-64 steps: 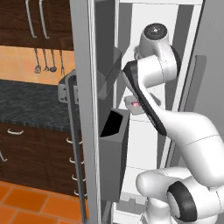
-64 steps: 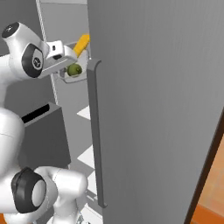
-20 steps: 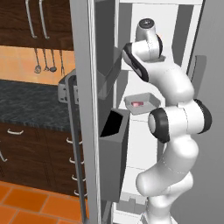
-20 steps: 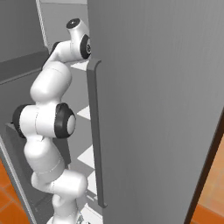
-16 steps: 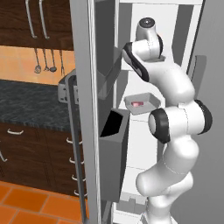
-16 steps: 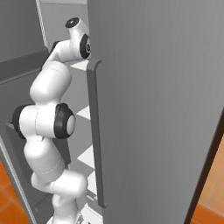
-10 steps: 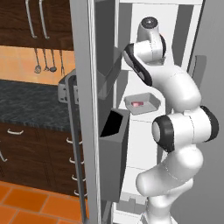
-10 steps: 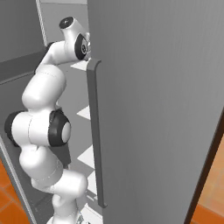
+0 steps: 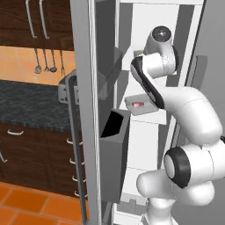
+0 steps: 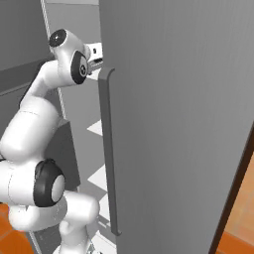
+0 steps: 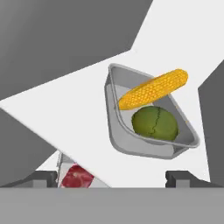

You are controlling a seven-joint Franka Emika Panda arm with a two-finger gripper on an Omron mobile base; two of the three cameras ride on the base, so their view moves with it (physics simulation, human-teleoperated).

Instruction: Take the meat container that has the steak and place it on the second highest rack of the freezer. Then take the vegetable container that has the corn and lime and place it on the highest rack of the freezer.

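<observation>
Corn (image 11: 153,89) and lime (image 11: 155,123) sit together in the grey vegetable container (image 11: 114,131), which I see from the hand view resting flat on the highest rack (image 11: 65,113), a white shelf panel of the freezer (image 9: 149,26). The cob lies slantwise across the tray with its tip poking past the rim, and the lime is tucked just beneath it, touching it.

My end effector (image 11: 112,178) has its two dark fingertips (image 11: 179,177) standing wide apart at the bottom of the hand view, one to each side of the tray and clear of it; nothing is between them, so the container is free of my grip.

Below the edge of that top shelf, in the same view, I can make out a corner of the meat container (image 11: 61,162) with the red steak (image 11: 78,177) in it, on the rack underneath. From the left base view the same tray (image 9: 145,107) shows on a white shelf inside the freezer, a patch of red meat (image 9: 138,104) in it, with the arm's forearm crossing just beside it on its way up.

In the left base view the arm reaches high into the open compartment, its wrist near the top. The grey door bins (image 9: 115,149) hang on the open door to the left. From the right base view the closed door with its long vertical bar handle (image 10: 110,154) hides most of the interior.
</observation>
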